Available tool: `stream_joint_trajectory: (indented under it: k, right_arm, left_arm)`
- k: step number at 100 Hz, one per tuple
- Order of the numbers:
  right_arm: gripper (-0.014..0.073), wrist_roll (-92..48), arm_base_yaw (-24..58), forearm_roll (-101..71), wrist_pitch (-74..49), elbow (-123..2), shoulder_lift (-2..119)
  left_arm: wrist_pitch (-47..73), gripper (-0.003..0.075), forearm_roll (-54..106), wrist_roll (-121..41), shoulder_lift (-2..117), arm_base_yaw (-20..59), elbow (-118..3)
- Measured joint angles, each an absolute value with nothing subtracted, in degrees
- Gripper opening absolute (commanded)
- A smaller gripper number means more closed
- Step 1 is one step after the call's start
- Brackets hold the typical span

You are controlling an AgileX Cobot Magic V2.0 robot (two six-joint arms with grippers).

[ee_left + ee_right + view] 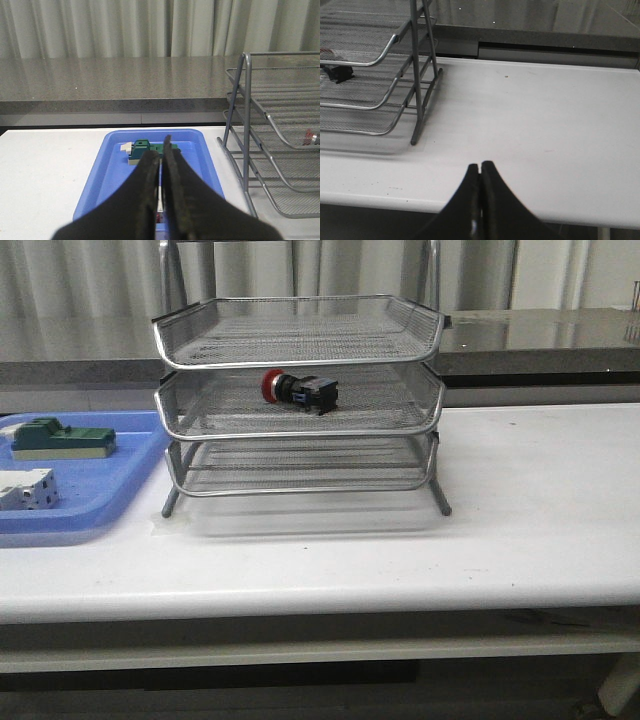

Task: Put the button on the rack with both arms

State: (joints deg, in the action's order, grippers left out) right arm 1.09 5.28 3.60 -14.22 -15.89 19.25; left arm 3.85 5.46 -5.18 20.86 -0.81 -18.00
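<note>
Button [298, 390] lies on its side in the rack's [300, 410] middle tier; we judge placement done. Left end effector [161, 165] and right end effector [480, 172] pinched closed, empty.

Front view: rack [298, 400] posts are running off the top edge, blue tray [95, 495] and white switch [25, 490] are getting cut at the left edge. Neither arm is showing there. Left wrist: fingers [147, 185] are covering part of the green block [142, 148]. Right wrist: button [335, 72] is mostly hiding behind the tier rim, cap just a blur.
</note>
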Motion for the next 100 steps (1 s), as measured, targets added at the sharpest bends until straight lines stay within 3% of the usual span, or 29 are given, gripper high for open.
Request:
stream_joint_trajectory:
  k: [41, 100]
  right_arm:
    - [-0.0057, 1.09, 5.28, 3.6, -11.85, -4.29, 0.15]
    - [-0.0057, 1.13, 5.28, 3.6, -1.46, 1.58, -0.64]
  left_arm:
    - [3.85, 0.0004, 5.46, -5.18, 20.86, -0.81, -18.0]
    - [3.81, 0.0004, 5.46, -5.18, 20.86, -0.81, -18.0]
